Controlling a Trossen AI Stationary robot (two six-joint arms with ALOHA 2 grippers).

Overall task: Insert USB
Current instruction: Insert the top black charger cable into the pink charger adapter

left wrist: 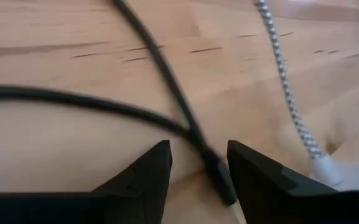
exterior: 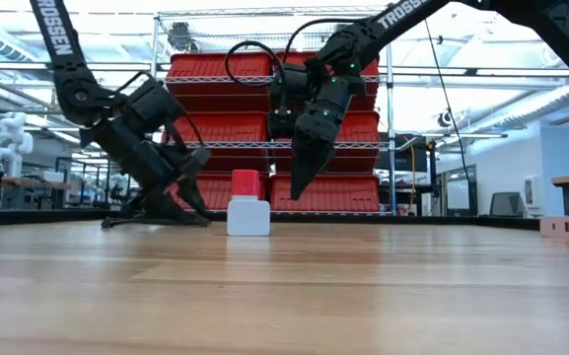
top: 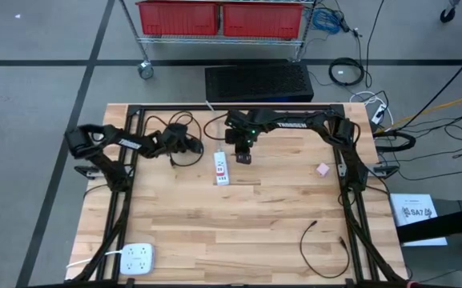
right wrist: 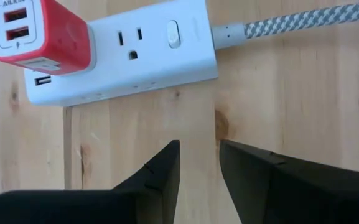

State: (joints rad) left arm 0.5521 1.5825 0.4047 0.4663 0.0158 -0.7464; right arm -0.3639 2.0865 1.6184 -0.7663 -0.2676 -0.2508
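Left end effector (left wrist: 198, 171) parted around thin limp black USB cable (left wrist: 167, 81); grip stiff plug end. Right end effector (right wrist: 198, 165) slightly parted, empty, beside power strip (right wrist: 135, 50).

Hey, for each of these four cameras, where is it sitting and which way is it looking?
High: overhead, straight down on the table; both arms show.
Low: table height, level toward red bins; both arms descend.
Left wrist: left gripper open astride a black cable.
Right wrist: right gripper above the power strip.
Shared: the power strip in high, low, right wrist.
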